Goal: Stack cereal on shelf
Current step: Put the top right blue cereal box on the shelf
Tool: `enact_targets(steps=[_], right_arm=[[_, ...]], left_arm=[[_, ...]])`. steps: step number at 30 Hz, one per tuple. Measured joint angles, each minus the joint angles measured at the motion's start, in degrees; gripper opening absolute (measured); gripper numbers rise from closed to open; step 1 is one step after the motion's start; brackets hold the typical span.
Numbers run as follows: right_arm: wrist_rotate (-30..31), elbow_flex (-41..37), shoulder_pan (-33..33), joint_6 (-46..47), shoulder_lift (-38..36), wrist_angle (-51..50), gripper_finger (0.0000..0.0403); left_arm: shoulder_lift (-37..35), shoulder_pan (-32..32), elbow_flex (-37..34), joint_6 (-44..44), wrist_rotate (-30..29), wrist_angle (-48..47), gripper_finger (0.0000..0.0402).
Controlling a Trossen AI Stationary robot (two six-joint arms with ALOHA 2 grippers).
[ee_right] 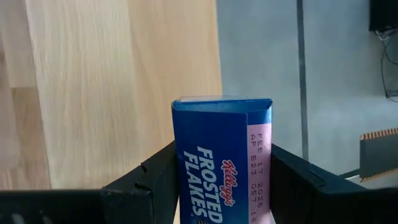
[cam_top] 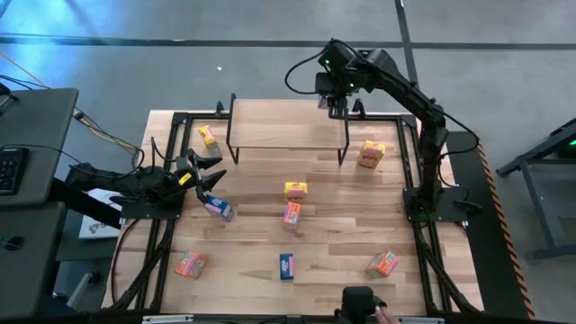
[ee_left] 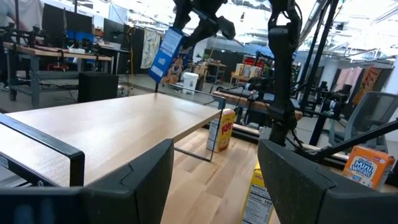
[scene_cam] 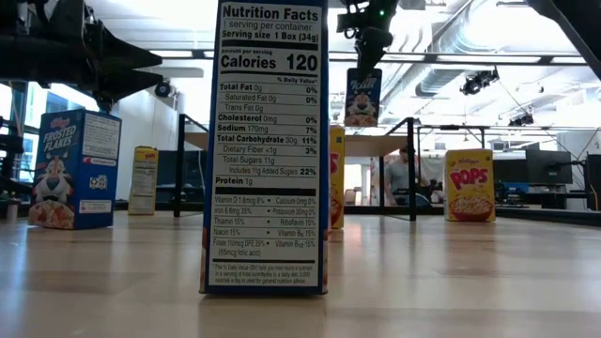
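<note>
Beyond the table the workshop stretches off, desks and monitors under bright ceiling lights. Up at the far right corner of the low wooden-topped shelf with thin black legs point(cam_top: 286, 123), the right gripper point(cam_top: 336, 106) hangs clenched on a small blue cardboard cereal box point(ee_right: 222, 163), its long axis dropping straight down out of the fingers, printed face showing to the low camera point(scene_cam: 362, 97). What matters is the lateral offset: the box hovers clear above the shelf top and right at its edge, so I'd judge it needs carrying inward over the wood before going down.

Over on the left side of the table, the left gripper point(cam_top: 200, 173) waits with fingers spread and empty, near another blue box standing upright point(cam_top: 219, 209). Other yellow, orange and blue boxes sit scattered across the light wooden tabletop point(cam_top: 333, 265).
</note>
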Motion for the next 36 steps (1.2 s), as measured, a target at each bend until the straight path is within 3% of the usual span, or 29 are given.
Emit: enact_targets(steps=[15,36], right_arm=[[-8.3,0.0,-0.8,-0.7,0.0,-1.6,0.0188],[-9.6,0.0,-3.0,-0.7,3.7,-2.0,0.0188]], left_arm=[[0.0,0.0,0.0,0.0,0.0,0.0,0.0225],[0.0,0.0,0.0,0.0,0.0,0.0,0.0225]])
